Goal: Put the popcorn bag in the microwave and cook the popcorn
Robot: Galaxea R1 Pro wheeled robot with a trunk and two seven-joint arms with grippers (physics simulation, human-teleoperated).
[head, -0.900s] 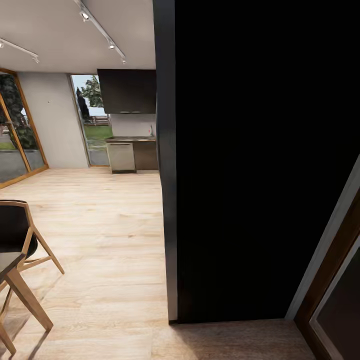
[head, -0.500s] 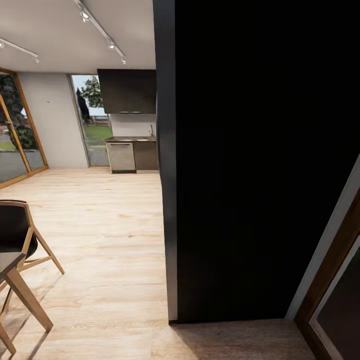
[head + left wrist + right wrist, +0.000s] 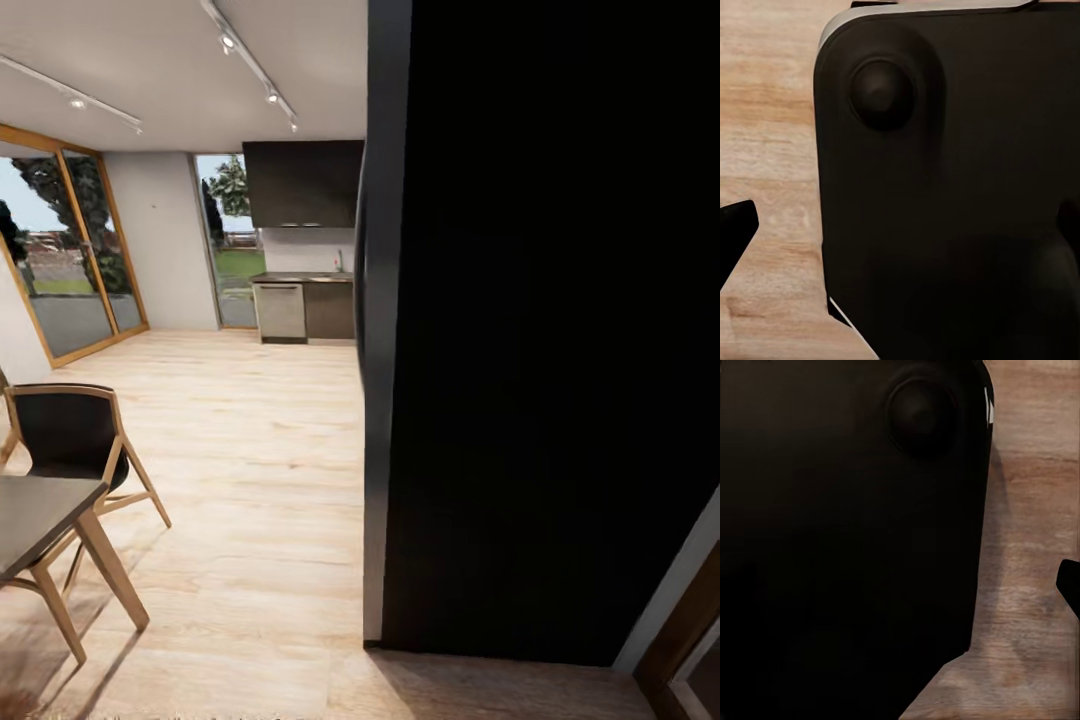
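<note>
Far across the room is the kitchen: a grey countertop [image 3: 300, 278] over dark cabinet fronts, with a dark wall cabinet [image 3: 303, 183] above it. The popcorn bag, the popcorn and the microwave are out of view. In the left wrist view one dark fingertip [image 3: 733, 231] juts in beside my dark rounded body shell [image 3: 945, 195], above the wood floor, and the other at the right edge. In the right wrist view another dark fingertip [image 3: 1070, 585] pokes in at the edge beside the same kind of shell [image 3: 847, 525]. The left wrist view shows both fingers wide apart, so the left gripper is open.
A tall black panel [image 3: 540, 330] stands close at the right, its edge running down to the floor. A wood-framed chair [image 3: 78, 440] and a dark table corner [image 3: 40, 515] stand at the near left. Light wood floor [image 3: 260, 450] stretches toward the kitchen. Glass doors [image 3: 70, 260] line the left wall.
The whole picture has shifted right, so the camera has turned left. More of the chair, the table and the glass doors shows now. Nothing in the room itself has moved.
</note>
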